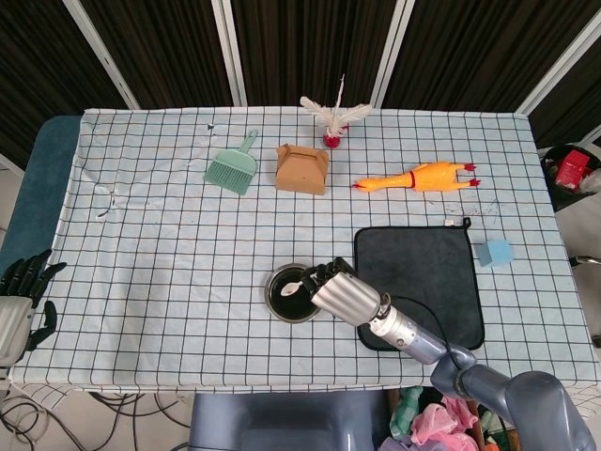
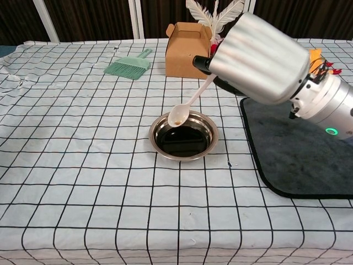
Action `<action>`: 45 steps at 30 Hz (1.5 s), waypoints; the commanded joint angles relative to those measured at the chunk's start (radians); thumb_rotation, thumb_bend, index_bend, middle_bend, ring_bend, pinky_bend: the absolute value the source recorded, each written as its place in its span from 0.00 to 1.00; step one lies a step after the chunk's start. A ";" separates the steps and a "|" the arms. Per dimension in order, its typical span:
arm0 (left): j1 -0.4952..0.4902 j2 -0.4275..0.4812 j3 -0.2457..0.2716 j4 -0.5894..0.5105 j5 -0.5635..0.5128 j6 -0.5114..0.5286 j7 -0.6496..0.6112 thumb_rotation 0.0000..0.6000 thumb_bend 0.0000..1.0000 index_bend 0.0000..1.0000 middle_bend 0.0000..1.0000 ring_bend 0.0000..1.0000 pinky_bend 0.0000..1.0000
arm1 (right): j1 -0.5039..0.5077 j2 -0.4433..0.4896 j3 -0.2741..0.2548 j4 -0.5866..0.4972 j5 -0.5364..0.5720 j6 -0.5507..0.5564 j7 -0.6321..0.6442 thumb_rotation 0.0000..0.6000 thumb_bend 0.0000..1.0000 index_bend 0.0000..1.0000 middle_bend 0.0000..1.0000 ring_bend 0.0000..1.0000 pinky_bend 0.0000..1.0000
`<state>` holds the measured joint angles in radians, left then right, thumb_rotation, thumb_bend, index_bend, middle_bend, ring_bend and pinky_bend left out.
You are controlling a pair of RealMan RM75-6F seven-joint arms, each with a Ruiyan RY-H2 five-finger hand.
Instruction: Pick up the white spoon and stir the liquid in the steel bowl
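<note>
Right hand grips the white spoon by its handle, bowl end hanging just over the steel bowl of dark liquid, near the table's front edge. Left hand idles off the left edge, fingers apart, holding nothing.

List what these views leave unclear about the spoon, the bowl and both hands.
- Right hand grip on white spoon: the hand's own back hides where the fingers meet the handle, both views.
- Spoon tip touching the liquid in steel bowl: cannot tell.
- Left hand: cut by head view's edge.
</note>
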<state>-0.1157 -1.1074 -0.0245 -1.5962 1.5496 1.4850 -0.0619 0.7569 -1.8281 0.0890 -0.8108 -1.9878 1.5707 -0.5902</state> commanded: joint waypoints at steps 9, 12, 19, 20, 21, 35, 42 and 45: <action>-0.001 0.001 0.000 0.000 0.000 -0.002 -0.002 1.00 0.73 0.15 0.00 0.00 0.00 | 0.002 -0.074 -0.034 0.091 0.016 0.001 0.031 1.00 0.46 0.66 0.83 0.96 1.00; -0.001 0.001 0.000 0.000 0.000 -0.002 -0.003 1.00 0.73 0.15 0.00 0.00 0.00 | 0.004 -0.090 -0.038 0.124 0.026 0.000 0.042 1.00 0.46 0.66 0.83 0.96 1.00; -0.002 0.001 0.000 0.000 0.000 -0.004 -0.001 1.00 0.73 0.15 0.00 0.00 0.00 | -0.002 -0.117 -0.052 0.185 0.040 0.011 0.056 1.00 0.46 0.67 0.83 0.96 1.00; -0.002 0.001 0.000 -0.001 -0.001 -0.004 -0.001 1.00 0.73 0.15 0.00 0.00 0.00 | -0.002 -0.124 -0.054 0.198 0.043 0.008 0.056 1.00 0.46 0.67 0.83 0.96 1.00; -0.002 0.001 0.000 -0.001 -0.001 -0.004 -0.001 1.00 0.73 0.15 0.00 0.00 0.00 | -0.001 -0.128 -0.054 0.206 0.045 0.007 0.058 1.00 0.46 0.67 0.83 0.96 1.00; -0.003 0.002 -0.001 -0.001 -0.001 -0.003 -0.003 1.00 0.73 0.15 0.00 0.00 0.00 | 0.016 -0.209 -0.064 0.323 0.083 0.013 0.104 1.00 0.46 0.68 0.83 0.96 1.00; -0.004 0.003 -0.001 0.000 -0.001 -0.005 -0.004 1.00 0.73 0.15 0.00 0.00 0.00 | 0.023 -0.236 -0.084 0.388 0.094 0.004 0.115 1.00 0.47 0.68 0.83 0.96 1.00; -0.004 0.002 -0.001 0.002 0.001 -0.003 -0.001 1.00 0.73 0.15 0.00 0.00 0.00 | 0.025 -0.244 -0.087 0.406 0.102 0.011 0.123 1.00 0.47 0.68 0.83 0.96 1.00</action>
<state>-0.1196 -1.1055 -0.0255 -1.5944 1.5507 1.4817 -0.0630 0.7806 -2.0699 0.0036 -0.4079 -1.8883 1.5799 -0.4700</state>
